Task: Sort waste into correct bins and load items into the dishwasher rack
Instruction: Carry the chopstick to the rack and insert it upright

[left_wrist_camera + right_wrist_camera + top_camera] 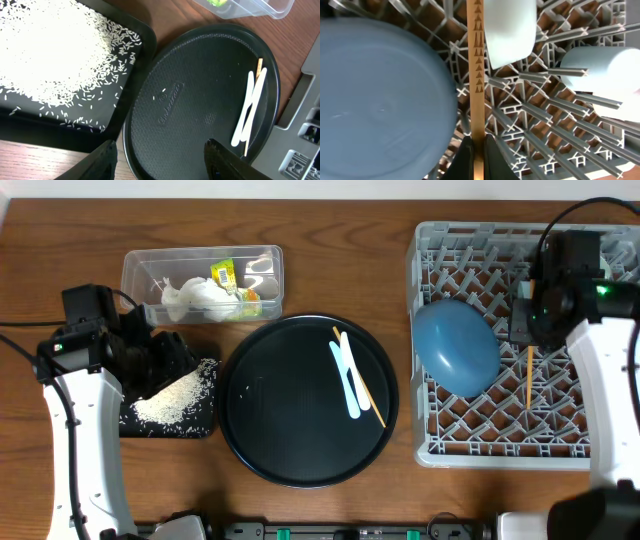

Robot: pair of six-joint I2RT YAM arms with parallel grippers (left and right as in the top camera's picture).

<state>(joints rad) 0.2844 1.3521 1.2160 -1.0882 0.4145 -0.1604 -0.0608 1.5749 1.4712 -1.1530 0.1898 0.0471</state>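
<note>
Rice [175,398] spread on shallow black tray [200,426] at far left; left hand [161,156] above it, half open, gripping nothing. Further right, clear tub [135,265] with napkins [185,298] and wrapper [225,275], then round tray [270,430] with two white utensils [345,380] and one chopstick [366,395]. Over dishwasher rack [500,450], right hand [476,147] pinched tight on second chopstick [476,60], just beside blue bowl [457,345]. Best to lower it straight into a gap between pegs (clear of bowl and white cups [510,30]) and let go only once supported.
</note>
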